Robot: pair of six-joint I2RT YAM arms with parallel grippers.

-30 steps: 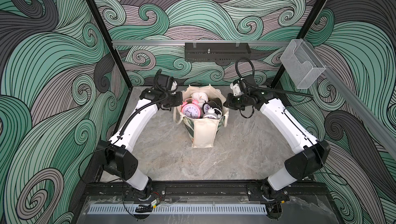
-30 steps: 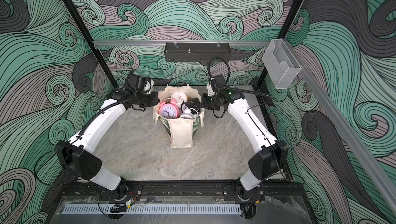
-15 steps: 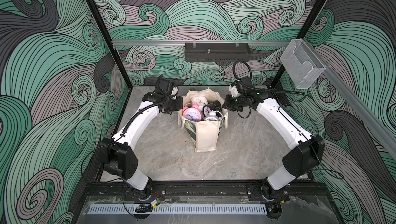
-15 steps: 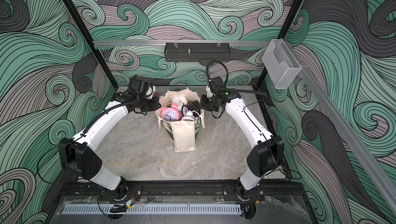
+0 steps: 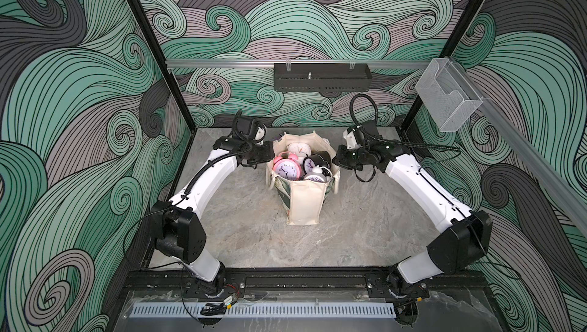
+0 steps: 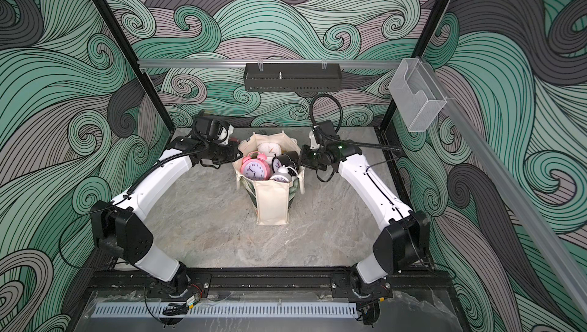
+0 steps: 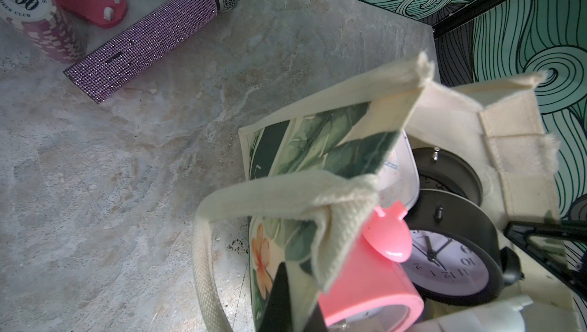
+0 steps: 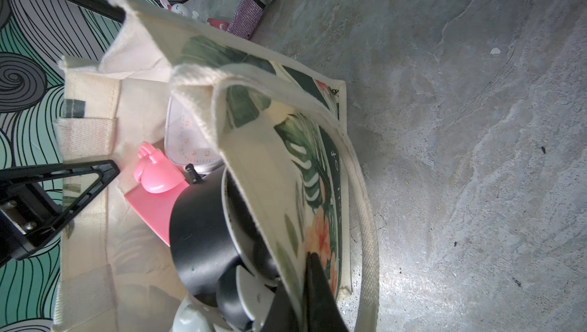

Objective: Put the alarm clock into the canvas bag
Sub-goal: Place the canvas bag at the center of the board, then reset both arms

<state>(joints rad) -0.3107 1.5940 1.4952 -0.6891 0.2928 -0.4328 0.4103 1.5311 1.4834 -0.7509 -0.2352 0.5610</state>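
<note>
**While I pinch the bag rim, clocks are in**

My left pincer (image 7: 295, 301) and right pincer (image 8: 298, 282) each clamp an opposite wall of the canvas bag (image 5: 306, 200). Inside, on top: pink alarm clock (image 5: 286, 168). Bag stands on the table (image 5: 247, 219). Canvas: limp, probably sags on release. Clock: rigid, smooth, likely light; grab across the body, not the bells.

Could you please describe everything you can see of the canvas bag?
The canvas bag is a cream tote with strap handles and green leafy print panels with orange flowers on two sides. It stands upright on the table, mouth spread wide, holding a pink alarm clock, black alarm clocks and a white alarm clock. The left end effector and right end effector each pinch a printed wall at the rim.
</note>
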